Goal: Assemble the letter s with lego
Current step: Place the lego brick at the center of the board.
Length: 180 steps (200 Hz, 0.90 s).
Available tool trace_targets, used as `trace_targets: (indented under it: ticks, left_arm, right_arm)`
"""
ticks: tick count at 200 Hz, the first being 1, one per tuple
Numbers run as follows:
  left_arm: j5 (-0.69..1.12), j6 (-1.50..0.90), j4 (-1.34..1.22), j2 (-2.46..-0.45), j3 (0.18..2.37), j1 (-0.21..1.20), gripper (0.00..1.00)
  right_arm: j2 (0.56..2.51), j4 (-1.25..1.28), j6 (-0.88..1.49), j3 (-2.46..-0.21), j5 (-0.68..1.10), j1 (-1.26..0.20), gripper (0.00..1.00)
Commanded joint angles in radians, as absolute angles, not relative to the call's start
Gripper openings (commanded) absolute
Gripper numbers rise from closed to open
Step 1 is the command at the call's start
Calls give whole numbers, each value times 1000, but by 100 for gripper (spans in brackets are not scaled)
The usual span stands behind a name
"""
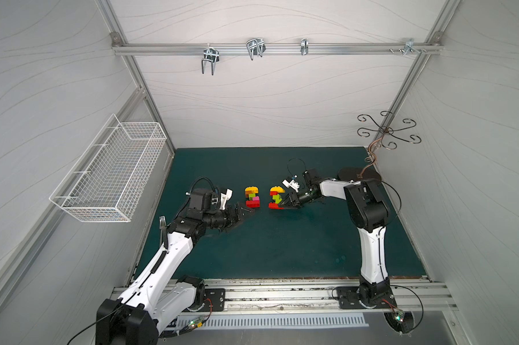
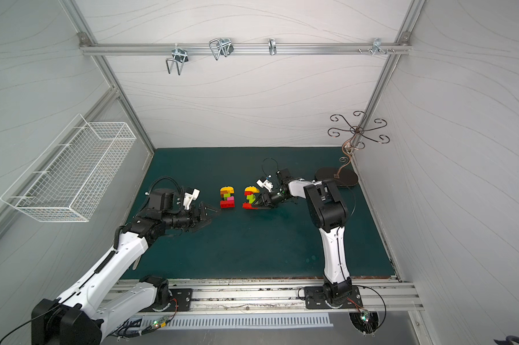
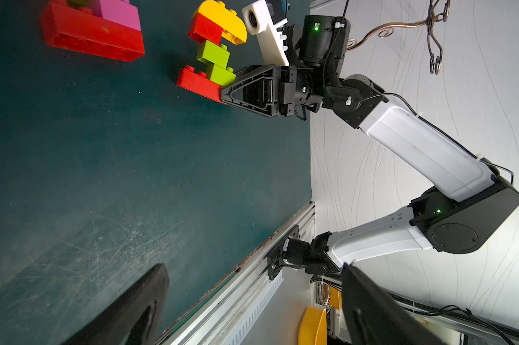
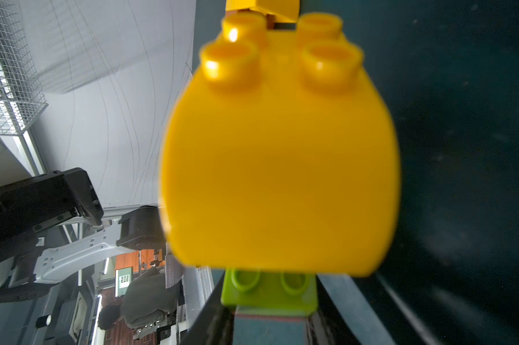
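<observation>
Nearest, an aluminium rail (image 1: 282,294) carries both arm bases along the edge of the dark green mat (image 1: 267,254). On the left of the mat the left gripper (image 1: 243,215) sits low with its jaws spread wide and nothing between them. It points right, toward the near end of the left lego stack (image 1: 252,197), close to it but not touching. That stack lies near the middle of the mat: a red oblong (image 1: 253,204) nearest, then a pink square (image 3: 117,13), a lime green square (image 1: 253,195) and an orange-brown square (image 1: 248,194), with a yellow round-topped brick (image 1: 252,190) farthest. Just to its right, across a strip of bare mat, lies the right lego stack (image 1: 276,198): a red base brick (image 3: 197,82) nearest, two stepped lime green bricks (image 3: 216,61), a red square (image 3: 206,28) and a yellow cap (image 4: 279,155) farthest. The right gripper (image 3: 223,94) reaches in from the right, its jaws drawn narrow on the right end of the red base brick. Farther right, a black oval foot (image 1: 346,173) bears a copper hook stand (image 1: 386,130) in the far right corner. A white wire basket (image 1: 108,176) hangs on the left wall, and metal hooks (image 1: 253,47) hang from a bar on the far wall.
</observation>
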State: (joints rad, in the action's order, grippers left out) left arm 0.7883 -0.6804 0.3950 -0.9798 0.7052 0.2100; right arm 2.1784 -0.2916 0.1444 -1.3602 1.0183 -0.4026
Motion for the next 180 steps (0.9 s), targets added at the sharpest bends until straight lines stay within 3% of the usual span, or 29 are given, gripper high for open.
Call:
trace_targets:
  ticks: [1,107,180]
  left_arm:
    - [787,-656,387,-963,753,206,93]
    - [786,-649,400,-965,770,205,92]
    - [756,-621,440,-968,799,205,93]
  right_arm:
    - [2206,-264,169,-1350,1006,-393,38]
    - [2199,-305,163,-1346,949,-380,60]
    - [2122,-535,77,-1386,675,-385,69]
